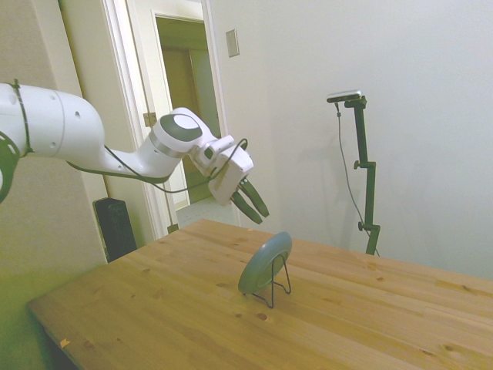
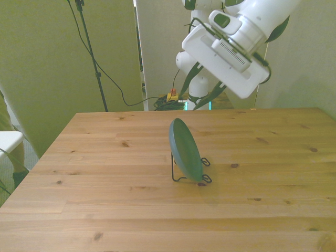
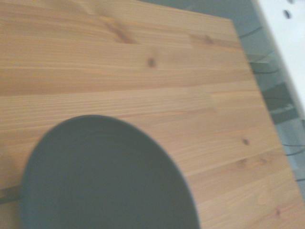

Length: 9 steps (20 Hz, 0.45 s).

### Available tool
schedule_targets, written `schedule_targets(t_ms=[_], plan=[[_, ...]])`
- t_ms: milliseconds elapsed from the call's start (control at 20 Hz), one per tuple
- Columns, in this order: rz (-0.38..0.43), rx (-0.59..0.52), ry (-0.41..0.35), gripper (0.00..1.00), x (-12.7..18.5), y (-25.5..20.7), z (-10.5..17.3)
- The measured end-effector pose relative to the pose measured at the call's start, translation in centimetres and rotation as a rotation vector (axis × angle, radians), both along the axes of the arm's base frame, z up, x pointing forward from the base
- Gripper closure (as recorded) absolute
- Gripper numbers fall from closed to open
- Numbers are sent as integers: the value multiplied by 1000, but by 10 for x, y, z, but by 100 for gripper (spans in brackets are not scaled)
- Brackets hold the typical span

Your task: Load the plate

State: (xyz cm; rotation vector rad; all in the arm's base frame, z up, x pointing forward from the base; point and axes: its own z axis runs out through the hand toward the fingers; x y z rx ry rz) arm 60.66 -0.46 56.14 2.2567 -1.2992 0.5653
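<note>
The grey-green plate [image 1: 264, 262] [image 2: 186, 149] stands on edge, leaning in a thin black wire stand [image 1: 279, 290] [image 2: 205, 178] near the middle of the wooden table [image 1: 139, 308]. Nothing is touching the plate. My gripper [image 1: 262, 218] hangs in the air above and behind it, tilted down toward it. Its two dark fingers sit slightly apart with nothing between them. In the front view the hand's white housing [image 2: 226, 52] shows, and the fingers are visible below it. The wrist view looks down on the plate [image 3: 105, 176] from close by, blurred.
Bare wood surrounds the stand on every side. A doorway and a dark speaker-like box [image 1: 115, 227] lie beyond the table's far corner in the side view. Cables run down the wall behind the table [image 2: 105, 79].
</note>
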Motion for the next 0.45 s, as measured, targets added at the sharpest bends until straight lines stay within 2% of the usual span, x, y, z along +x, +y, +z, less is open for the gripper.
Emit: schedule_targets(t_ms=[150,450], plan=[[91,135,17,0,-13,20,11],[262,393,99,0,-19,26,5]])
